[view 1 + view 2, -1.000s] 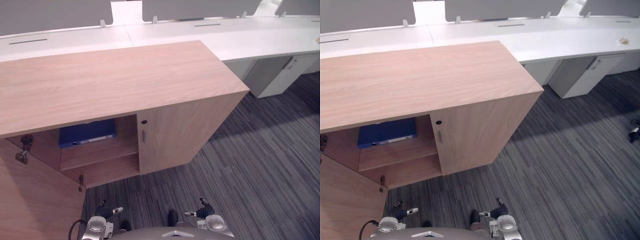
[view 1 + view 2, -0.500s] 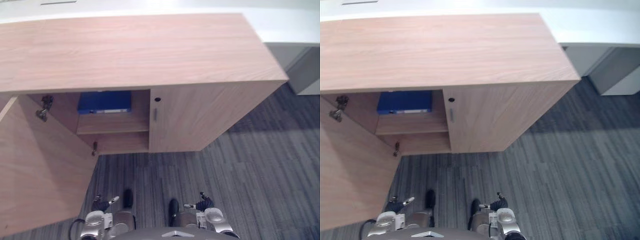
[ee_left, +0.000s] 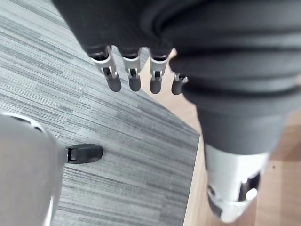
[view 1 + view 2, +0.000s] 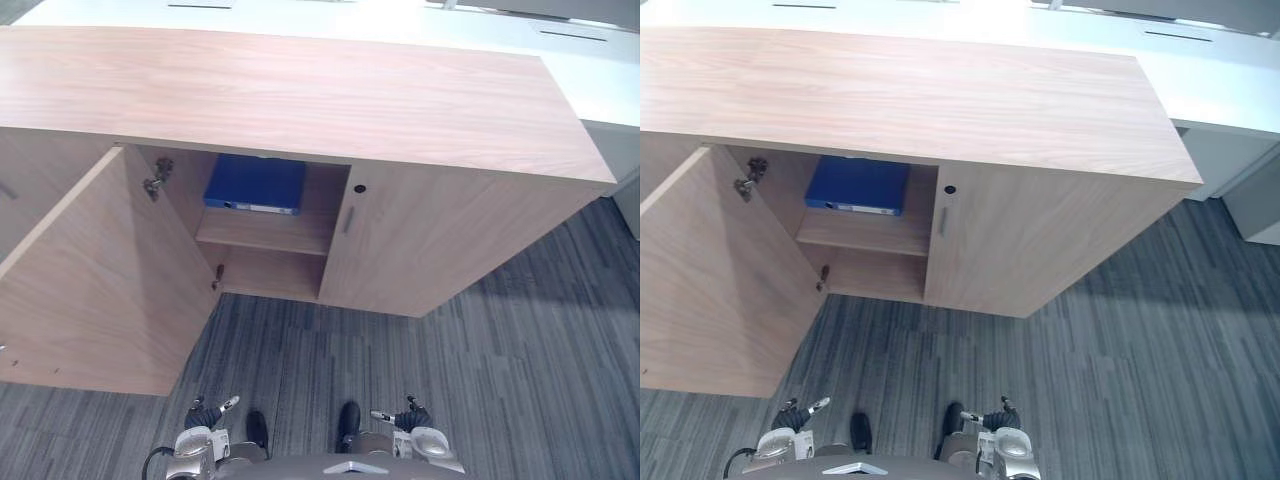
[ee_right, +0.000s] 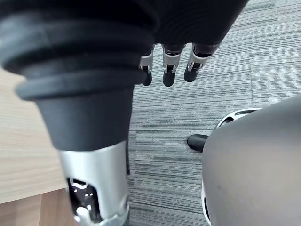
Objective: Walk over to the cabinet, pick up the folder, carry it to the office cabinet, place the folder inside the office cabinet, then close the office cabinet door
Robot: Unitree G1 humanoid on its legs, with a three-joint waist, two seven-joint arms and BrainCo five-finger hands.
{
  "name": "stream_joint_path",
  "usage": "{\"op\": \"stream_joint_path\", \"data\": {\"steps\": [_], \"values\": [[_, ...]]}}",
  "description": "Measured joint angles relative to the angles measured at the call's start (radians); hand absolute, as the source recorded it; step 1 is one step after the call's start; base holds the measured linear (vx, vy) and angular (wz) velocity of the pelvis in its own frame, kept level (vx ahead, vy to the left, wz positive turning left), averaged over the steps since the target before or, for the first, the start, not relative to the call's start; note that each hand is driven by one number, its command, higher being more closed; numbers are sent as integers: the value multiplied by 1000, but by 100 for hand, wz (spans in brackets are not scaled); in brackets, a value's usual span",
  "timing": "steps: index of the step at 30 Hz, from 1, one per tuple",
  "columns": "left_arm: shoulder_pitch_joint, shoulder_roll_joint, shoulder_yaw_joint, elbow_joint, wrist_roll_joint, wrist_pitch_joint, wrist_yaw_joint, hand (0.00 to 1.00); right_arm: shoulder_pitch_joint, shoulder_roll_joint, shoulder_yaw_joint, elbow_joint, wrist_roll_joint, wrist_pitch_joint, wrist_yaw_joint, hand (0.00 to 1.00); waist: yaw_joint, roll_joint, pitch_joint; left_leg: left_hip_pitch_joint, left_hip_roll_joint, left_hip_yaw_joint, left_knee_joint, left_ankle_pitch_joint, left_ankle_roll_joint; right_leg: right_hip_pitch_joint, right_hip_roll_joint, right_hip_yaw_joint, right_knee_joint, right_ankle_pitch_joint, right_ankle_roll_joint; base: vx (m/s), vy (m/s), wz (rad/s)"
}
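- Left hand [image 3: 122, 23]: dark ribbed cover, matte, folded in rings.
- Its fingers [image 3: 134, 77]: silver, slotted, with dark rounded tips.
- Right hand [image 5: 197, 14]: the same dark ribbed cover, silver dark-tipped fingers.

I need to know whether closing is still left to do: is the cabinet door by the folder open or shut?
Open: the door stands angled out toward the robot, exposing the blue folder lying on the upper shelf.

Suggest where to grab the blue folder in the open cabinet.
Probably the front edge with the pale label, facing the opening. The blue folder lies flat on the upper shelf, so come straight in from the front, right of the open door, pinching above and below.
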Motion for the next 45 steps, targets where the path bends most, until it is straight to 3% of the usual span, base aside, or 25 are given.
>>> {"op": "stream_joint_path", "data": {"steps": [4, 8, 12, 16, 24, 29, 33, 37, 45], "values": [[21, 6, 94, -36, -72, -1, 48, 0, -5, -8, 1, 35, -2, 1, -22, 0, 18, 7, -14, 25, -6, -23, 0, 3, 7, 39, 2, -11, -5, -2, 2, 50, 10, 15], [41, 38, 157, -217, -133, -30, 114, 0, -2, -11, 4, 37, -3, 1, -39, 0, 28, 7, -14, 42, -4, -38, 0, 4, 8, 70, 8, -27, -12, 1, 2, 48, -12, 13], [46, 99, 164, -429, -147, -68, 172, 0, 0, -17, 46, 37, -4, 1, -59, 0, 32, 5, -14, 57, 1, -41, -1, 2, 7, 86, 12, -27, -12, -2, -3, 1, -2, 1], [39, 106, 155, -558, -127, -93, 193, 0, 0, -17, 72, 35, -5, 1, -63, 0, 33, 1, -16, 58, 1, -43, -1, 3, 7, 87, 13, -26, -12, -11, -12, -18, -2, 0], [38, 97, 157, -567, -69, -97, 222, 0, 21, -6, 74, 25, -7, 3, -63, 0, 47, -26, -33, 59, 3, -45, -2, 1, 6, 90, 15, -27, -12, -15, -10, 0, 0, 0], [78, 39, 193, -589, -71, -97, 236, 0, 41, 8, 78, -2, -13, 5, -65, 0, 59, -30, -35, 78, 4, -28, -2, -9, 7, 98, 16, -10, -12, -16, -12, 9, 4, -9], [82, 34, 219, -499, -71, -96, 235, 0, 45, 10, 76, -3, -13, 4, -66, 0, 63, -36, -39, 80, 4, -27, -2, -10, 6, 100, 16, -9, -12, -18, -10, -1, -1, -1], [88, 39, 333, -385, -74, -82, 240, 0, 51, 11, 69, -2, -12, 4, -66, 0, 68, -36, -42, 95, 4, -28, -2, -17, 5, 115, 15, -12, -12, -25, -6, 0, 0, 0], [116, 45, 394, -326, -67, -71, 259, 0, 53, 12, 68, 21, -12, 3, -68, 0, 83, -40, -47, 92, 0, -56, -2, -19, 5, 130, 11, -39, -16, -34, -2, 14, -3, 11]]}}
